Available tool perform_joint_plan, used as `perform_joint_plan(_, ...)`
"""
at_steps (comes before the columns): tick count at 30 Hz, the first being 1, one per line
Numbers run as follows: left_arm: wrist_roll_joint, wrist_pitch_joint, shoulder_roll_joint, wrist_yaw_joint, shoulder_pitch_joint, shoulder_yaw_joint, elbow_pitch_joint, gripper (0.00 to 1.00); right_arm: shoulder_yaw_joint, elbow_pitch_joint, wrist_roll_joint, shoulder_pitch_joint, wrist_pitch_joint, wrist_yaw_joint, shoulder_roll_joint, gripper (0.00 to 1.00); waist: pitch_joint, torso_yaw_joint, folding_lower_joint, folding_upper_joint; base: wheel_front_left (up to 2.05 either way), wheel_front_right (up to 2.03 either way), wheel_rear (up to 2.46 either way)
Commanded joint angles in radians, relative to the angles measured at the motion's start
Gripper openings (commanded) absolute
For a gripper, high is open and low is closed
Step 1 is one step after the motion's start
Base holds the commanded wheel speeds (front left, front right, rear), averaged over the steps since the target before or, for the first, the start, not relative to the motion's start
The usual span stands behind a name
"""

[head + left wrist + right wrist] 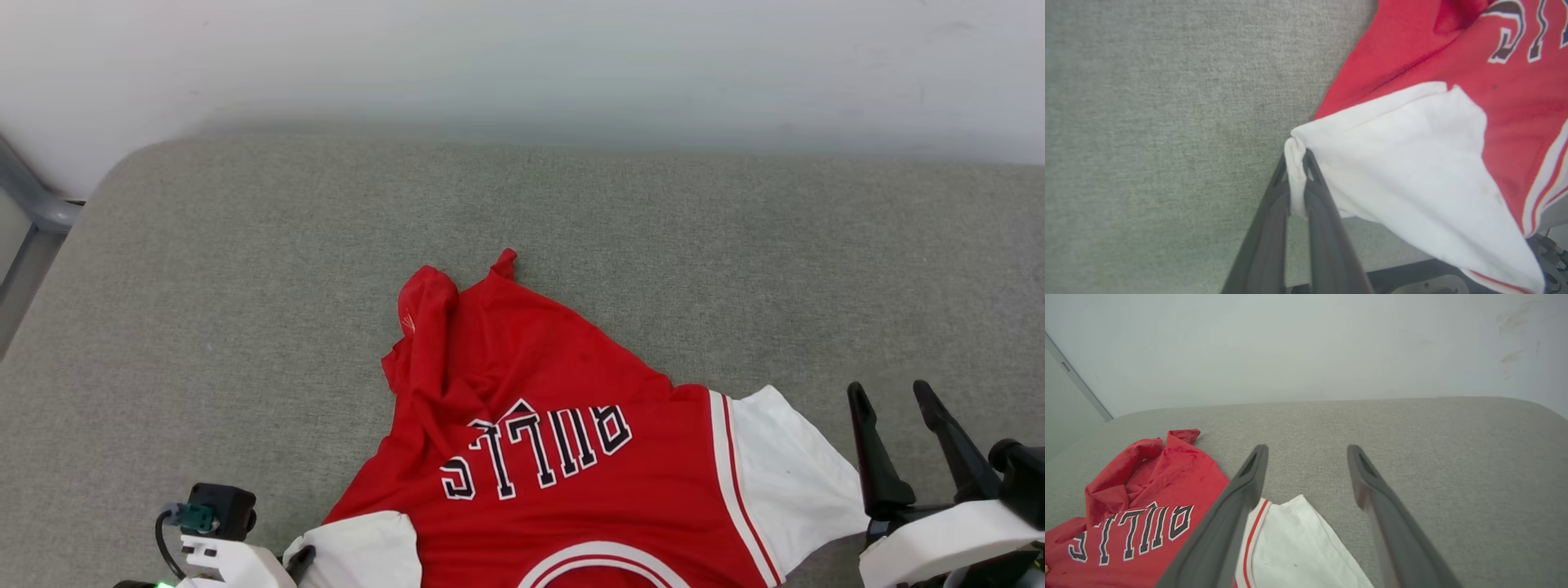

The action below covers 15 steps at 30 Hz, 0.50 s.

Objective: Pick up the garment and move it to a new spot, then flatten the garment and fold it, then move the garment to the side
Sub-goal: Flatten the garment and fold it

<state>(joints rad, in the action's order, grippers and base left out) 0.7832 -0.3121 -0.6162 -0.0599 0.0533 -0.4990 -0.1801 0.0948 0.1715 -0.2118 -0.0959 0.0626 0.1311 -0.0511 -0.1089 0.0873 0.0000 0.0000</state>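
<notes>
One shirt (555, 408) is seen, crumpled with its lettering up, on the near part of one grey cushion (245, 286). An edge of its white sleeve (1404, 163) is pinched between the closed fingers of the left gripper (1295, 159). The right gripper (890, 390) is held wide open and empty just beside the other sleeve (784, 474). The flattening is judged begun; folding and setting aside remain. Two grippers are counted.
</notes>
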Motion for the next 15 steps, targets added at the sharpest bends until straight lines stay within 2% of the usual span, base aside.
perform_joint_plan(1, -0.003, 0.03, 0.017, 0.004, -0.006, 0.006, -0.026, 1.0, 0.004, 0.008, -0.001, 0.01, 0.007, -0.001, 0.001, 1.0, 0.006, 0.002, 0.0, 0.0, 0.0, 0.0, 0.0)
perform_joint_plan(7, -0.05, 0.188, 0.063, -0.023, 0.03, 0.031, -0.075, 1.0, 0.017, 0.018, 0.002, -0.01, 0.019, -0.001, 0.001, 1.0, 0.041, 0.007, 0.0, 0.0, 0.0, 0.0, 0.0)
perform_joint_plan(15, -0.118, 0.378, 0.117, -0.11, 0.04, 0.065, -0.028, 1.0, 0.022, 0.033, -0.005, -0.033, 0.03, -0.001, 0.001, 1.0, 0.092, -0.004, 0.0, 0.0, 0.0, 0.0, 0.0)
